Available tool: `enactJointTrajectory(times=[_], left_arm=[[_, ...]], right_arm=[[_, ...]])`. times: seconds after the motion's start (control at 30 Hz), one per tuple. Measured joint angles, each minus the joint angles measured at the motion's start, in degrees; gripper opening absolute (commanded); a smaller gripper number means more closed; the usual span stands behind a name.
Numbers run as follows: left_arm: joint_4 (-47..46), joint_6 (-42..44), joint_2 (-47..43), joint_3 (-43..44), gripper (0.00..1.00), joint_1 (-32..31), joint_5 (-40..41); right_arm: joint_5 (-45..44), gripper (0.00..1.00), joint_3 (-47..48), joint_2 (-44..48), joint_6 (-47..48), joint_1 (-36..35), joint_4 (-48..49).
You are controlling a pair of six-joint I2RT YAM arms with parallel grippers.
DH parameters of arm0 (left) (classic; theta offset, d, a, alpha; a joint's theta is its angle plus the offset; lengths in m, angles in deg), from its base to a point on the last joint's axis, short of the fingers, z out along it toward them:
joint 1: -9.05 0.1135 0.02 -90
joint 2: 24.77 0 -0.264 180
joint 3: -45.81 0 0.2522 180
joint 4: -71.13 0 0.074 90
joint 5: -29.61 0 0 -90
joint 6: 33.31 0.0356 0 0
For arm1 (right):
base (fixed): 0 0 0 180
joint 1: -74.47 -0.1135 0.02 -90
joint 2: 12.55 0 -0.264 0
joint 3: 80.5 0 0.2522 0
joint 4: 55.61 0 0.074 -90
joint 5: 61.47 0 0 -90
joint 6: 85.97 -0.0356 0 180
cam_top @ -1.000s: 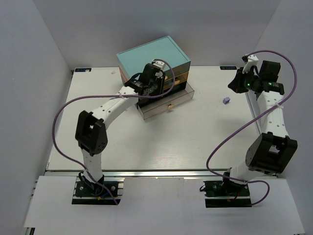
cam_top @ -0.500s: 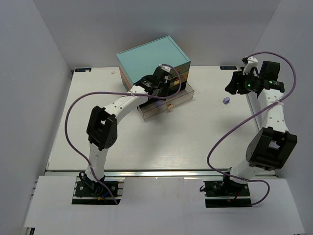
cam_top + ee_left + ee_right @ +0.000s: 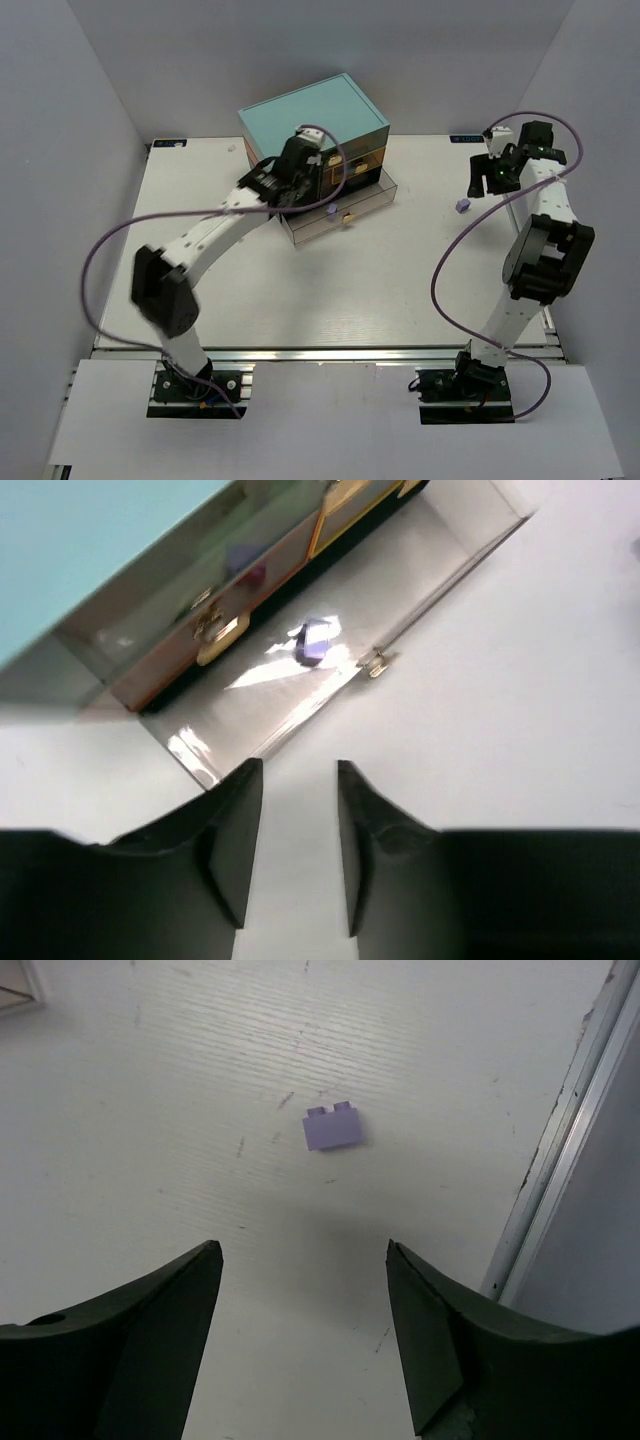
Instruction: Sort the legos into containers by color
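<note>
Looking down the right wrist view, I find the right gripper spread wide and empty over the table. One lilac lego lies at 12 o'clock of its fingertips, apart from them, with the metal edge rail at 3 o'clock. The left gripper shows only a narrow gap and holds nothing. At its 12 o'clock stands the chest with its clear drawer pulled out and a second lilac lego inside — the drawer's front wall and knob stand between fingers and brick.

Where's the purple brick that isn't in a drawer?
In the top view the purple brick lies on the table at right, ahead of the open right end effector.
</note>
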Motion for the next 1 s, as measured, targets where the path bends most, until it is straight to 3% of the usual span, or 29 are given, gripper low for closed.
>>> enactJointTrajectory(times=[0.07, 0.17, 0.33, 0.5, 0.63, 0.83, 0.93, 1.0], left_arm=[[-2.1, -2.7, -9.5, -7.4, 0.64, 0.3, -1.2], [-2.9, -6.3, -22.4, -15.7, 0.68, 0.7, -1.2], [-2.8, -12.6, -37.5, -27.4, 0.70, 1.0, 0.3], [-0.3, -19.0, -42.4, -36.9, 0.70, 1.0, 0.9], [2.5, -22.4, -43.6, -39.6, 0.71, 1.0, 1.8], [3.4, -24.3, -44.8, -39.6, 0.71, 1.0, 3.1], [4.0, -24.7, -44.8, -39.6, 0.71, 1.0, 3.5], [3.9, -24.8, -44.8, -39.6, 0.71, 1.0, 3.7]], right_arm=[[-0.8, 0.79, 3.3, -4.6, 2.8, 0.0, -1.6], [-1.0, 0.85, 8.3, -10.7, 6.6, -0.3, -4.3], [-1.2, 0.85, 13.1, -17.0, 12.4, -1.6, -6.9], [-2.4, 0.83, 16.1, -21.3, 15.6, -3.1, -8.3], [-3.9, 0.78, 16.4, -23.2, 16.8, -4.3, -8.5], [-5.7, 0.52, 16.4, -24.8, 18.2, -4.9, -8.6], [-6.0, 0.24, 16.4, -24.9, 18.6, -4.8, -8.6], [-5.9, 0.15, 16.4, -24.9, 18.8, -4.8, -8.5]])
